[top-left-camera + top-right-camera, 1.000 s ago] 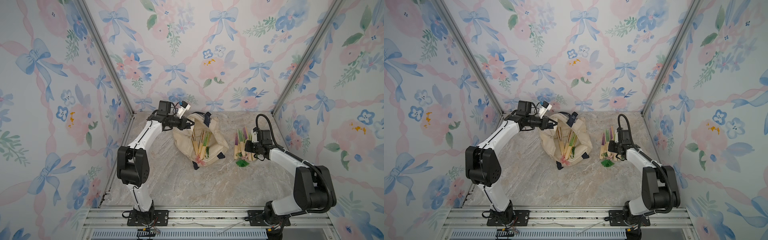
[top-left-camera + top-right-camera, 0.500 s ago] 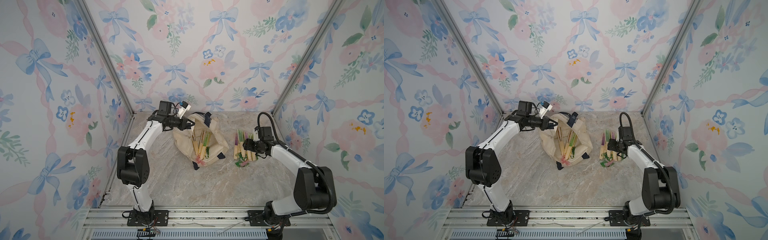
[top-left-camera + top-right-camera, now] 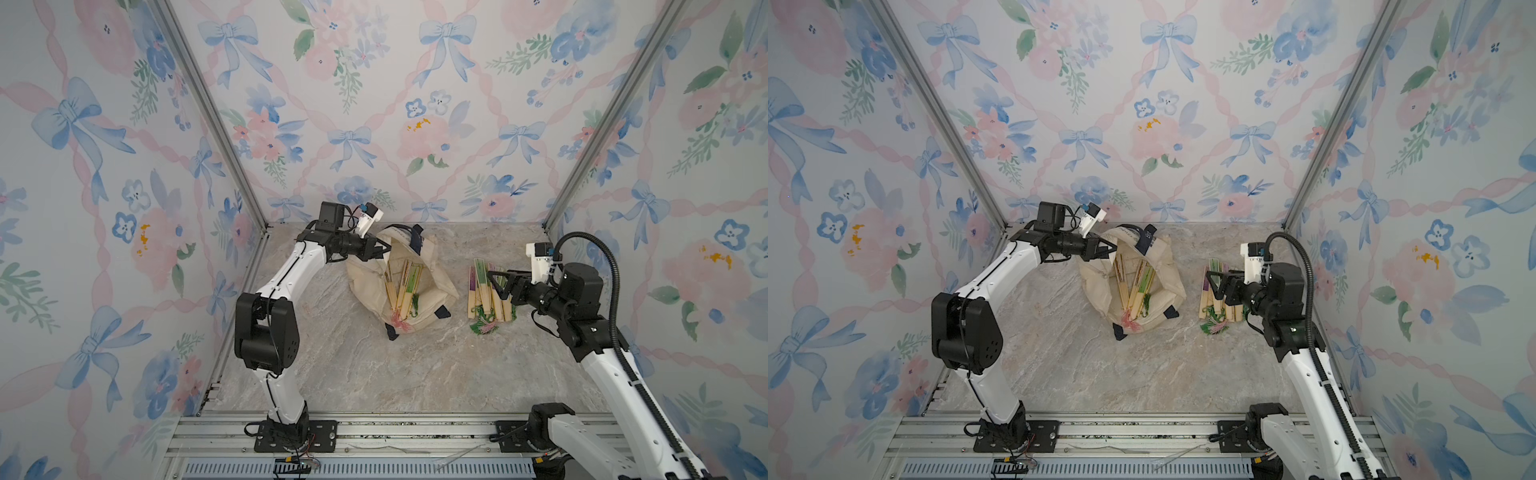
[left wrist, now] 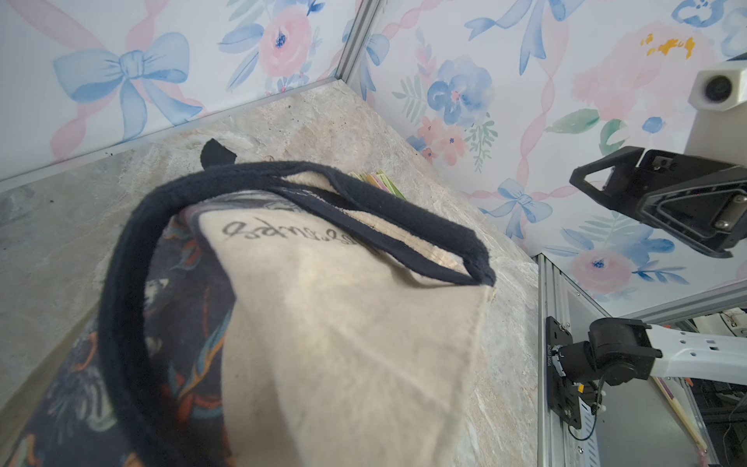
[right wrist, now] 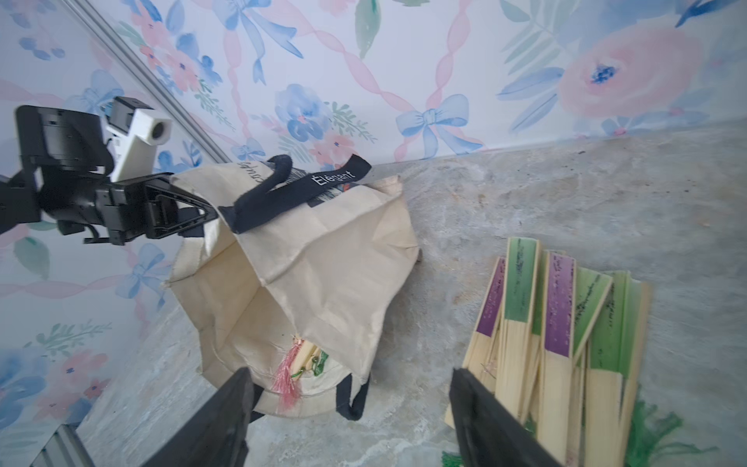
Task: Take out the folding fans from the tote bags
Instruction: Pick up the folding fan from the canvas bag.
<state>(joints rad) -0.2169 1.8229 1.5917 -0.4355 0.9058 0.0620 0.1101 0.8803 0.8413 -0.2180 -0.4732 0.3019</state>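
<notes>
Nearest: my right pincer (image 3: 496,285) spread wide, empty, hovering over pile of folding fans (image 5: 560,323) on marble tabletop (image 3: 374,365). Pile shows green and purple leaves, bamboo ribs, tassels toward me, and lies just beside bag.

Further in: cream tote bag (image 3: 438,286) slumped, mouth gaping. Few fans inside (image 3: 405,286), pink and green tassels showing.

Far end: my left pincer (image 5: 208,214) clamped tight on bag rim by navy strap (image 5: 299,190), propping mouth open.

Reckon well past halfway: most fans out, handful in bag left to fetch.
</notes>
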